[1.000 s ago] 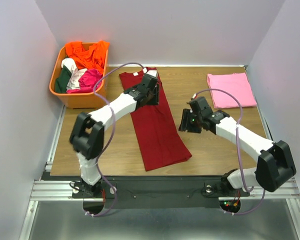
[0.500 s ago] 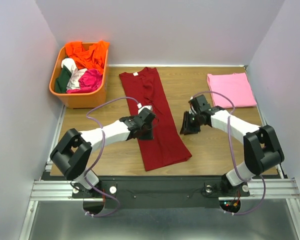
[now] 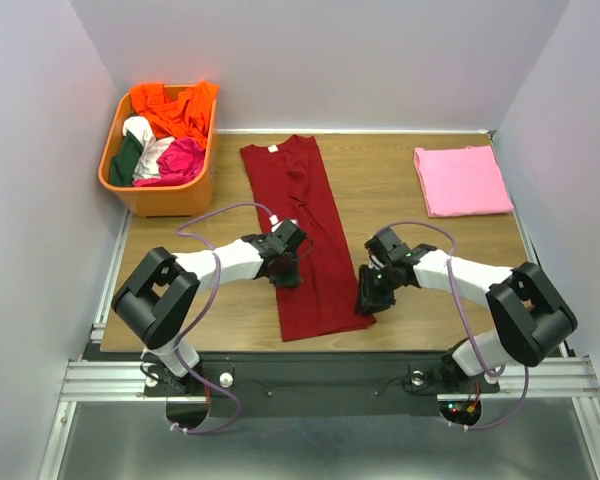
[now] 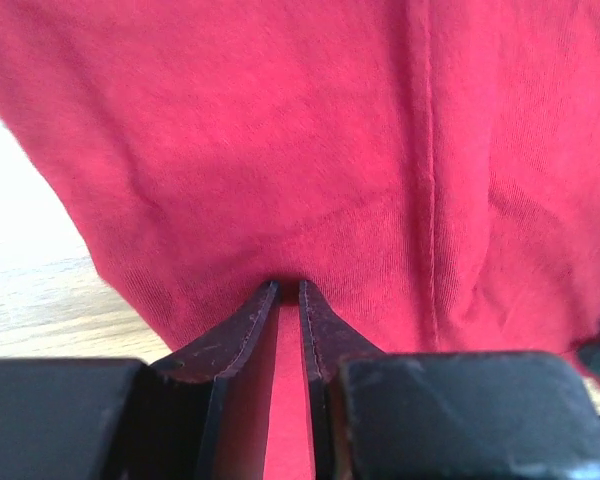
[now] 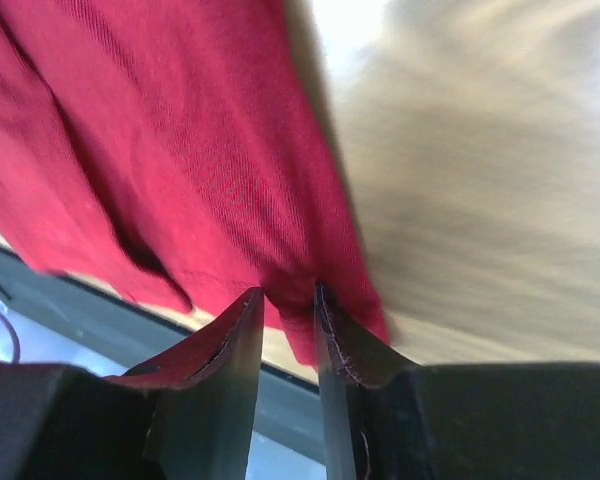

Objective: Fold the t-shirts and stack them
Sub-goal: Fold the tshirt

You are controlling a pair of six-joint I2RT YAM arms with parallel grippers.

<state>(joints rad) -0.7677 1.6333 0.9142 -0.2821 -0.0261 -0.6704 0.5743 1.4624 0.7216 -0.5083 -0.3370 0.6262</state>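
Maroon, the shirt [image 3: 305, 225] runs lengthwise away from the arms; left gripper [image 3: 286, 270] and right gripper [image 3: 365, 299] are resting on the cloth by its opposite long edges near the hem.

The red t-shirt [image 3: 305, 200] is made of soft, matt cloth. The table [image 3: 400, 200] is made of smooth wood. The basket [image 3: 165, 198] at the upper left is made of plastic
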